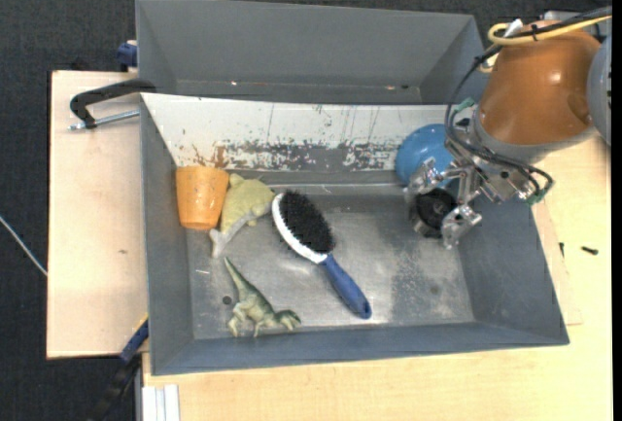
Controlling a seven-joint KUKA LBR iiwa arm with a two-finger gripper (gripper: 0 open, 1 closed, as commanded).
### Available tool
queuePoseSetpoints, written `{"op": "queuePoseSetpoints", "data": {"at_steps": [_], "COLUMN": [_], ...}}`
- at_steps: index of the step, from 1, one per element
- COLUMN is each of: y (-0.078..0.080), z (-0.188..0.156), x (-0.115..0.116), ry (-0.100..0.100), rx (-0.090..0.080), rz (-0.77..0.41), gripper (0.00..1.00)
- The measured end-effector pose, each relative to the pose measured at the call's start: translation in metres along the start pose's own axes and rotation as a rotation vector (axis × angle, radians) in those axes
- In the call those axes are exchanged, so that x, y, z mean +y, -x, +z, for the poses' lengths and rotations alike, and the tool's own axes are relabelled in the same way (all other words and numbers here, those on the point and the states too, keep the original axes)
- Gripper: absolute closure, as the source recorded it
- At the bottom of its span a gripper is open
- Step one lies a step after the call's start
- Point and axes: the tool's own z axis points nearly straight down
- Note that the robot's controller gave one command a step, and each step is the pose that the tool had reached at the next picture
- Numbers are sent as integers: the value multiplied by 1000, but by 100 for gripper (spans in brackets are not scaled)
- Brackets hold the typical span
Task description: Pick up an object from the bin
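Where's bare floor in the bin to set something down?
Bare floor lies between the hairbrush and the gripper, down to the front wall. Crowded at left: orange cup, pale toy, green dinosaur.

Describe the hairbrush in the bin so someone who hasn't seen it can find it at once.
Look at the floor of the grey bin, near its middle. The hairbrush lies slanted there, right of the orange cup and pale yellow-green toy. Only it has black bristles in a white oval head and a blue handle.
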Motion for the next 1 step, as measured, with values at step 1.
{"op": "queuePoseSetpoints", "data": {"at_steps": [1], "y": [2], "z": [-73], "x": [23], "ry": [2], "rx": [1], "rz": [-455], "gripper": [100]}}
